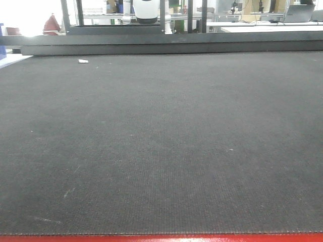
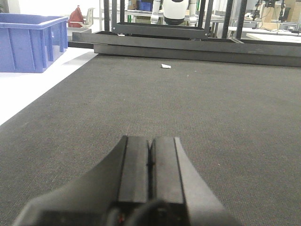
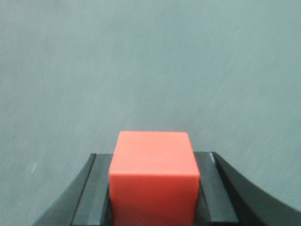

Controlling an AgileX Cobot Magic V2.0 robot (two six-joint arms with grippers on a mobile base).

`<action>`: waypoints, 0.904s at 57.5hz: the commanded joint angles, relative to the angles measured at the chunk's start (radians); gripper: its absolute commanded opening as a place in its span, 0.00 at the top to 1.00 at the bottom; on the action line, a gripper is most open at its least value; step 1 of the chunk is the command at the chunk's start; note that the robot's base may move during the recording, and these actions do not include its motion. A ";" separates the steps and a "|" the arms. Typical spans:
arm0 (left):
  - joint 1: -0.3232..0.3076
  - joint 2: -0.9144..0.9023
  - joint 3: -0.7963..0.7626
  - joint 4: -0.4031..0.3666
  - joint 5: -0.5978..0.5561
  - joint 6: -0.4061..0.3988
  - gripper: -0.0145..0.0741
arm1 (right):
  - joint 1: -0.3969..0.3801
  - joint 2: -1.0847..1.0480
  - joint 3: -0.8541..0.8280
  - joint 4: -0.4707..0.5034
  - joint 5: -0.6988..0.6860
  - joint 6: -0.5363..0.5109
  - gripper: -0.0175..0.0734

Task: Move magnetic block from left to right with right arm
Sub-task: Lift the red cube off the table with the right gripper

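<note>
The magnetic block (image 3: 153, 174), a plain bright-red cube, fills the bottom middle of the right wrist view. My right gripper (image 3: 153, 181) is shut on it, one black finger pressed against each side. Behind the cube there is only a plain grey surface. In the left wrist view my left gripper (image 2: 150, 153) is shut, its two black pads touching with nothing between them, well above the dark mat (image 2: 188, 103). Neither gripper nor the block appears in the front view, which shows mostly the dark mat (image 1: 161, 141).
A blue crate (image 2: 30, 42) stands on the white surface at the far left. A small white scrap (image 2: 165, 66) lies on the mat near its far edge. Black frames (image 2: 188, 42) and a white robot base line the back. A red strip (image 1: 161, 237) edges the mat's front.
</note>
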 commanded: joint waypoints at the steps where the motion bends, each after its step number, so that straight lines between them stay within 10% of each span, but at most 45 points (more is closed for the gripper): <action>1: 0.001 -0.010 0.007 -0.003 -0.078 -0.007 0.98 | -0.021 -0.075 0.030 0.045 -0.198 -0.083 0.44; 52: 0.001 -0.010 0.007 -0.003 -0.078 -0.007 0.98 | -0.020 -0.522 0.151 -0.066 -0.131 0.034 0.44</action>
